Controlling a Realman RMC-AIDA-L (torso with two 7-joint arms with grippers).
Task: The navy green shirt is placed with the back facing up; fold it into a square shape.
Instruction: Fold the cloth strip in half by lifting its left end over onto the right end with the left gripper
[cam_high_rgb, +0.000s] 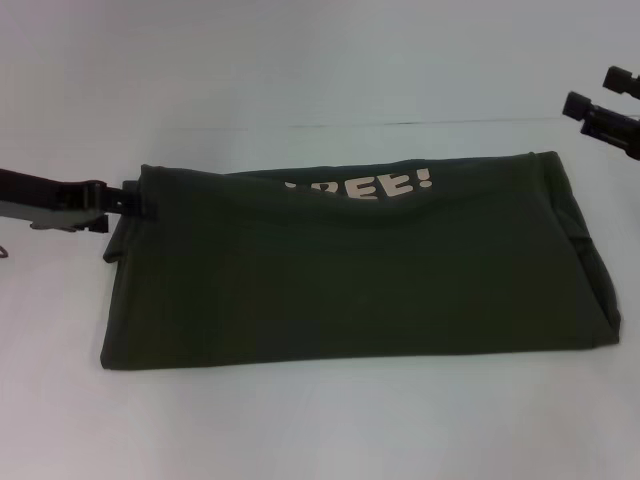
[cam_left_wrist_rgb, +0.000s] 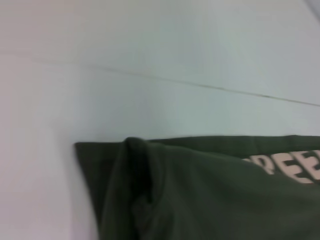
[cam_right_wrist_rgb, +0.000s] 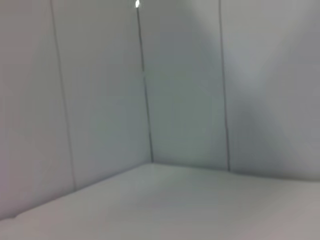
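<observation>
Item: the navy green shirt (cam_high_rgb: 350, 280), dark olive, lying on the white tabletop (cam_high_rgb: 300, 430) as a wide band already folded lengthwise, occupying the centre of the head view from 9 o'clock to 3 o'clock. Cream lettering (cam_high_rgb: 385, 186) ending "EE!" shows at 12 o'clock where the upper layer sags short of the far edge. The band is still far wider than deep, so by judgement the crosswise folds remain. Left tool (cam_high_rgb: 135, 200): at the shirt's 10 o'clock corner, clenched on a pinch of the fabric there; the left wrist view shows that corner (cam_left_wrist_rgb: 135, 165) bunched and ridged. Right tool (cam_high_rgb: 600, 105): raised at 2 o'clock, clear of the cloth, its camera facing bare wall; it is released. Risks, by judgement: carrying one corner alone may drag the band askew; the pinch may catch only the top layer, letting the lower layers lag and the fold open; the loose folds at 3 o'clock may spill.
</observation>
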